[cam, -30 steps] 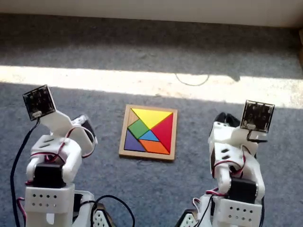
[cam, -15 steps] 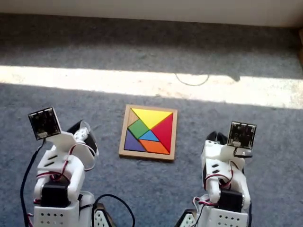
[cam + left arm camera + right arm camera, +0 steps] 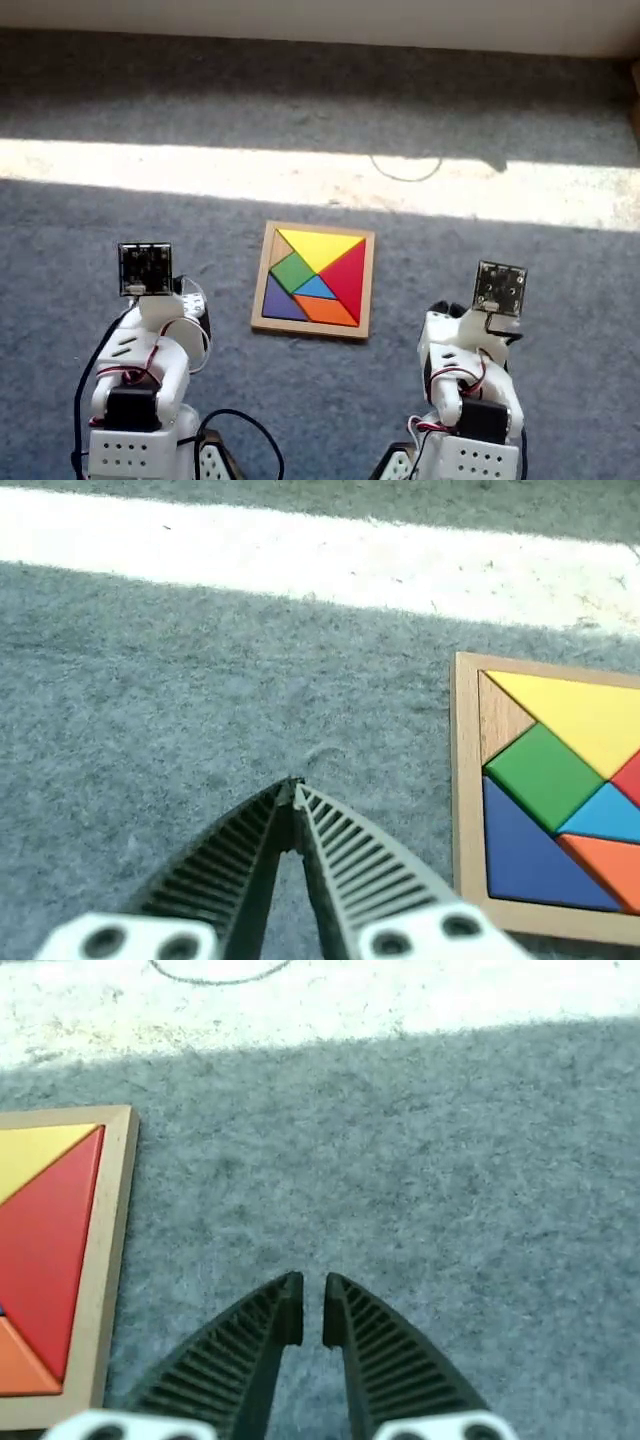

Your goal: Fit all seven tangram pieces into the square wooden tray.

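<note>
1. Carpet [image 3: 120,230] covers the high view, with a sunlit band across its upper half.
2. Left arm [image 3: 140,360] sits at lower left, right arm [image 3: 465,370] at lower right.
3. Tray [image 3: 308,331] lies at centre, with the pieces [image 3: 320,250] flat inside.
4. Left gripper [image 3: 293,790]: tips touching, empty, over carpet near the tray.
5. Right gripper [image 3: 312,1295]: only a slit between the tips, empty.
</note>
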You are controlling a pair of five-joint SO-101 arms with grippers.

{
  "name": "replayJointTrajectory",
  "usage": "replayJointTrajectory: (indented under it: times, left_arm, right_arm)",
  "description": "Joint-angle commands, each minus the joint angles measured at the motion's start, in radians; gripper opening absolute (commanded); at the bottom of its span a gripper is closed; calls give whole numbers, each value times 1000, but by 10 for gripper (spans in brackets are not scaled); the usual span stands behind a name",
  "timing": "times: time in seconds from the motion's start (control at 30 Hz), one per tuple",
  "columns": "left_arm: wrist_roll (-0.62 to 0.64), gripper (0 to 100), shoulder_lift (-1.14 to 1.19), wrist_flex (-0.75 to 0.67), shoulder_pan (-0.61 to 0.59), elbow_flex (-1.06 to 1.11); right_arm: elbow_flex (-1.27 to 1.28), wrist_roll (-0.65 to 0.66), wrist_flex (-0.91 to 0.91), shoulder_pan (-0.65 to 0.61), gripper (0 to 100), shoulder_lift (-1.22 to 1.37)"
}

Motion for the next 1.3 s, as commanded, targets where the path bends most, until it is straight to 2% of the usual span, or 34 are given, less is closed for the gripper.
replayJointTrajectory:
  times: [0.0,0.23,0.63,0.83,1.1,1.27]
  left_arm:
    - [-74,5,-41,-23,-8,36]
    - [-124,5,-38,-15,-21,96]
    - [-121,5,-33,-12,-151,96]
    - [-124,5,-38,152,-137,96]
    - [-124,5,-36,278,-137,96]
    - [-123,6,-38,301,-137,96]
  right_arm:
    - [114,9,82,-2,49,-8]
    - [114,12,219,-2,49,-8]
    - [114,12,219,-2,49,-8]
    - [114,12,219,-2,49,-8]
    - [114,12,219,-2,49,-8]
    - [114,12,219,-2,49,-8]
